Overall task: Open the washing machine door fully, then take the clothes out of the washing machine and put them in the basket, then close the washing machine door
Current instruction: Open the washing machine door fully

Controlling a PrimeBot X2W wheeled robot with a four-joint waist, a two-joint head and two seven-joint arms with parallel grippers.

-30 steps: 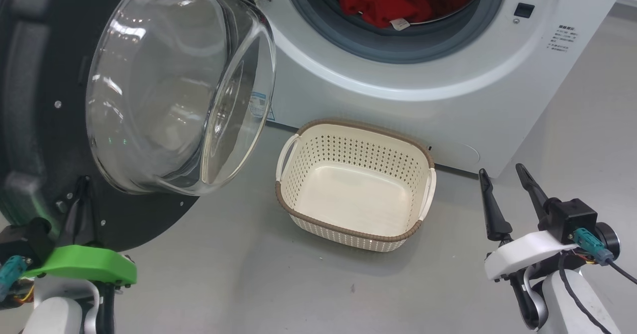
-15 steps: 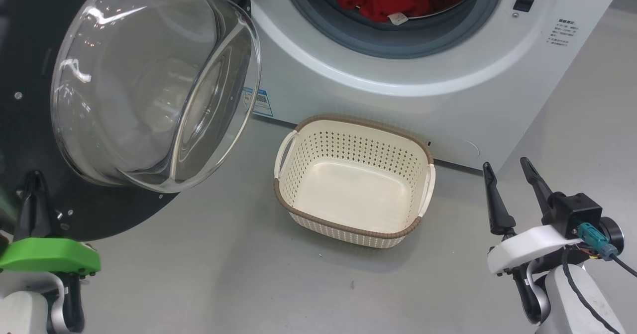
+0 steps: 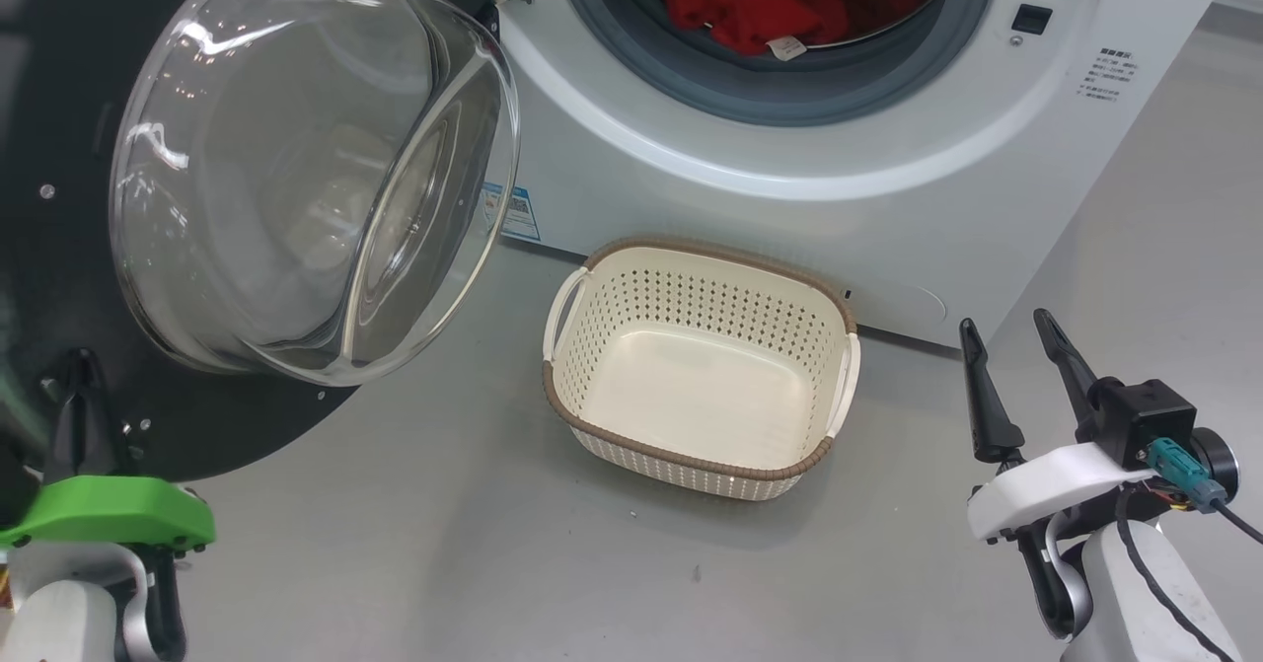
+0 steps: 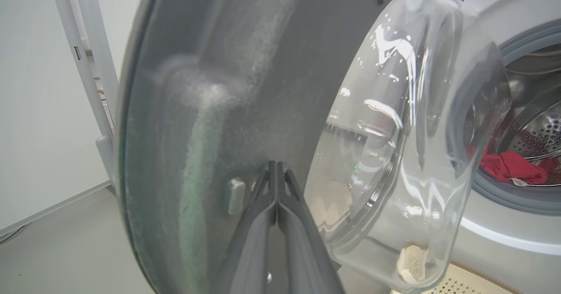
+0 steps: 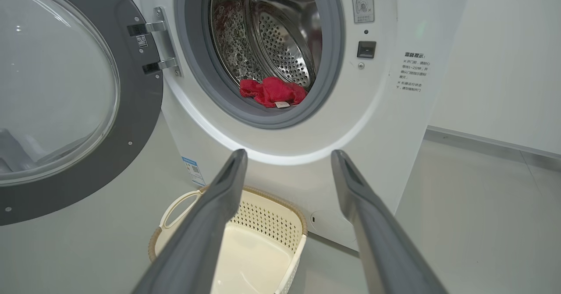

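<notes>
Writing: blue sticker [image 3: 515, 210] low on washer [image 3: 691, 179] front; block of small print [image 3: 1110, 72] right of washer opening, too small to read; white label [image 3: 786, 46] on red clothes [image 3: 780, 6] lying in washer drum. Door [image 3: 59, 248] swung open left of washer. Basket [image 3: 705, 246] on floor [image 3: 444, 544] just before washer. Left end effector [image 4: 276, 167] pressed together, tips at door's inner face. Right end effector [image 3: 1004, 325] spread wide, hovering low before washer's right corner.
</notes>
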